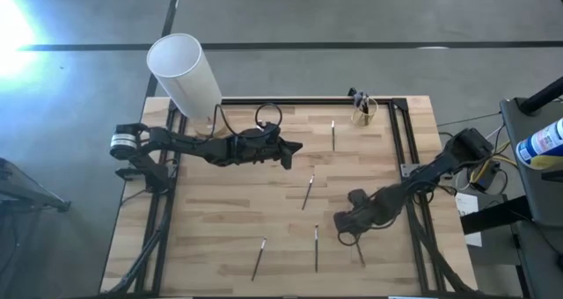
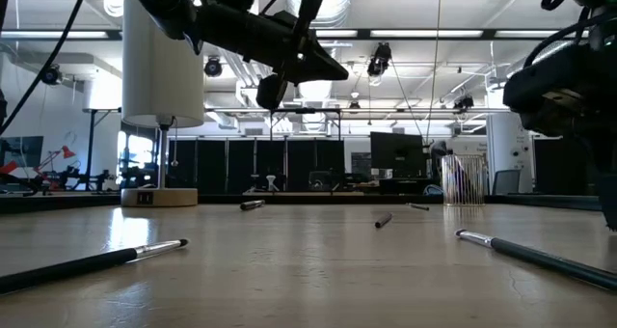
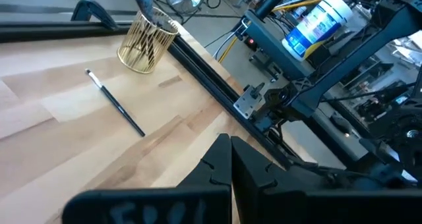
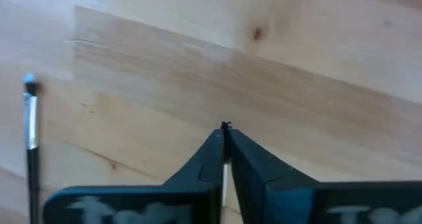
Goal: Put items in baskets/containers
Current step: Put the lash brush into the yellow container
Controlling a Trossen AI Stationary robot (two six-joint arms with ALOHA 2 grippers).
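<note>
The right gripper (image 1: 345, 227) hangs low over the near right part of the pale wooden bench (image 1: 220, 237), its arm bent back toward the right edge. Its fingers are pressed together on the tip of a thin dark-handled brush (image 4: 225, 168), seen between them in the right wrist view. Another such brush (image 1: 317, 247) lies just to its left on the bench, and a third (image 1: 259, 258) rests further left, near the front edge.

Toward the middle, a slim brush (image 1: 309, 192) lies slanted between the two arms. The left gripper (image 1: 290, 154) is held out level above the bench's centre, fingers shut and empty.

Farther back, one brush (image 1: 333, 134) lies near the small yellowish see-through cup (image 1: 364, 113) at the far right corner, with brushes standing in it. A tall white cylinder (image 1: 185, 75) stands at the far left.
</note>
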